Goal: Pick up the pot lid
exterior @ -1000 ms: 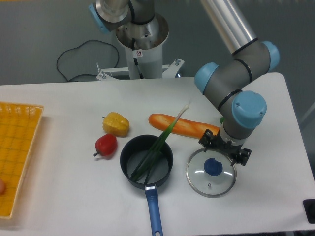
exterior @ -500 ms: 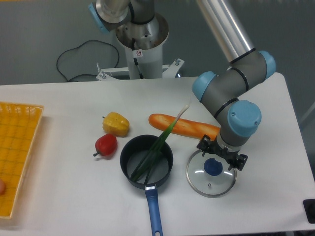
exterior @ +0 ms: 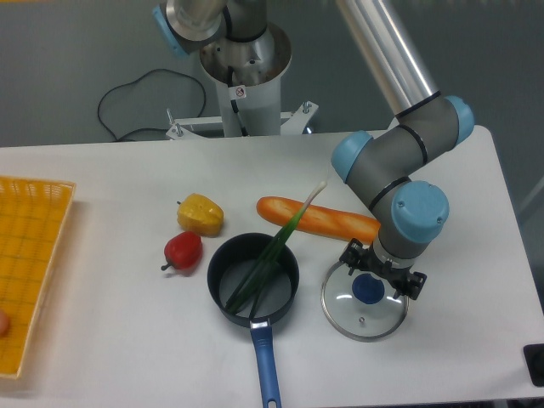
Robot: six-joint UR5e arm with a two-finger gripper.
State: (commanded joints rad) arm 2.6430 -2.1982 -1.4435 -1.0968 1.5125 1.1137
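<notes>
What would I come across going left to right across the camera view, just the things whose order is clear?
Yellow-orange crate, red pepper, black pot, pot lid.

Clear lid [exterior: 347, 316], blue-knobbed, lies flat on the table [exterior: 127, 340].
</notes>
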